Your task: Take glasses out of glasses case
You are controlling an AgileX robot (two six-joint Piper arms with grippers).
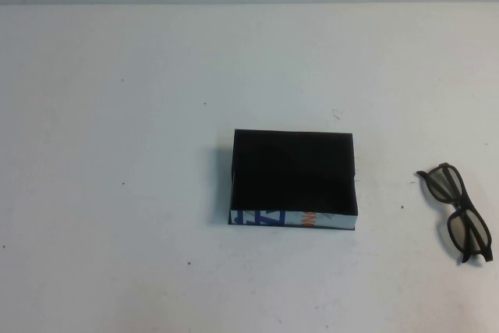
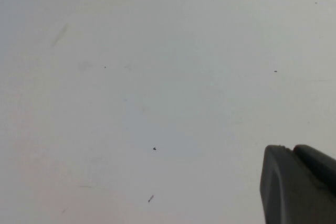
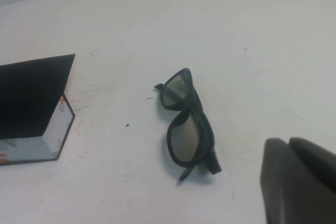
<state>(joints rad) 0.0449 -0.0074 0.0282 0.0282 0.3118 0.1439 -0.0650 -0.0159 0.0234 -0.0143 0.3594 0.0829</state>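
The glasses [image 1: 458, 210] lie on the white table right of the glasses case, well apart from it, arms folded. The glasses case [image 1: 292, 218] sits mid-table, a black box with its white lettered wall toward me; its inside shows only black. In the right wrist view the glasses [image 3: 184, 135] lie between the case [image 3: 31, 98] and my right gripper [image 3: 287, 140], which is shut, empty and a short way from them. My left gripper [image 2: 291, 148] is shut and empty over bare table. Neither arm shows in the high view.
The white table [image 1: 117, 193] has small dark specks. A pale wall runs along its far edge [image 1: 249, 1].
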